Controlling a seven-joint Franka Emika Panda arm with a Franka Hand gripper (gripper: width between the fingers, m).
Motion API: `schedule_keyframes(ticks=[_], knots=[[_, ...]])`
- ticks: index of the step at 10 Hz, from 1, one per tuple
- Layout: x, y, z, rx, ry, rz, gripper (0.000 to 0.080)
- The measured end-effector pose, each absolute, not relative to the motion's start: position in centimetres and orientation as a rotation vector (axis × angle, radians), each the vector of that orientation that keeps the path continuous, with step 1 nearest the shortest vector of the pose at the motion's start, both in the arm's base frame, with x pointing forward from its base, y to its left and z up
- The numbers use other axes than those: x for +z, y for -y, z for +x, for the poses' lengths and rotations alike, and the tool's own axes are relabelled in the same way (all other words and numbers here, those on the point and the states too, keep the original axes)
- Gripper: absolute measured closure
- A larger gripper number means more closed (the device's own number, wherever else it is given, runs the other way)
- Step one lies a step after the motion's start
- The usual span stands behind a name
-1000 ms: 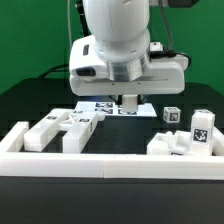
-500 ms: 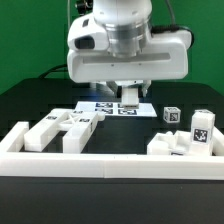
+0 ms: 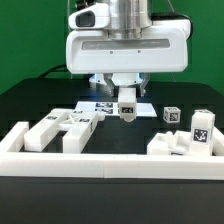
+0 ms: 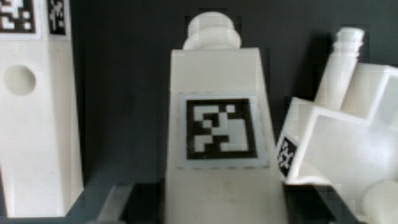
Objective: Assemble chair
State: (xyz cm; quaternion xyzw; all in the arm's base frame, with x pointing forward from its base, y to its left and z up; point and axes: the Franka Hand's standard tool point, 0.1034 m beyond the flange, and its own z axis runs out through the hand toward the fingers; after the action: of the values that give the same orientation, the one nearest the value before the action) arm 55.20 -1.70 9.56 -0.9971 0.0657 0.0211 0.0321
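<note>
Chair parts lie loose on the black table (image 3: 25, 105) behind the white rail (image 3: 110, 166). One cluster (image 3: 62, 130) sits toward the exterior view's left and a second cluster (image 3: 188, 138) toward its right. A small cube (image 3: 171, 114) stands apart from both. One leg (image 3: 126, 106) is pinched in the gripper (image 3: 127, 98), jaws pressed against its sides, and hangs well above the bare black table.

The markings are black-and-white square tags, on the leg, the cube, the clusters and the board. They carry patterns, not readable text.

The wrist view shows detail that the exterior view cannot resolve. The leg (image 4: 219, 80) tapers to a round peg (image 4: 210, 28), and its tag (image 4: 219, 127) faces the camera. A tall piece (image 4: 36, 110) with an oval hole lies to one side of it, and a tagged piece (image 4: 347, 125) with its own peg to the other. Only the exterior view shows the rail, the cube and the arm body.
</note>
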Motion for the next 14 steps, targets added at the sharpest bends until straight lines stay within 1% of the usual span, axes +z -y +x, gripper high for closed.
schedule_keyframes(ticks=[2, 3, 5, 6, 8, 9, 11, 12, 13, 14], knots=[[10.4, 1.9, 56.3, -0.081, -0.193, -3.083, 0.0508], [11.1, 1.9, 57.3, -0.207, -0.189, -3.091, 0.0508], [11.9, 1.8, 58.1, -0.378, -0.182, -3.093, 0.0508], [12.1, 2.2, 58.5, -0.535, -0.177, -3.095, 0.0508], [11.8, 2.7, 58.1, -0.729, -0.168, -3.093, 0.0508], [11.7, 2.4, 58.1, -0.717, -0.174, -3.091, 0.0508], [12.5, 0.4, 59.4, -0.715, -0.166, -3.068, 0.0508], [12.7, -0.9, 59.8, -0.722, -0.149, -3.059, 0.0508], [12.7, -1.4, 60.1, -0.726, -0.131, -3.058, 0.0508], [12.6, -1.2, 60.0, -0.724, -0.132, -3.061, 0.0508]])
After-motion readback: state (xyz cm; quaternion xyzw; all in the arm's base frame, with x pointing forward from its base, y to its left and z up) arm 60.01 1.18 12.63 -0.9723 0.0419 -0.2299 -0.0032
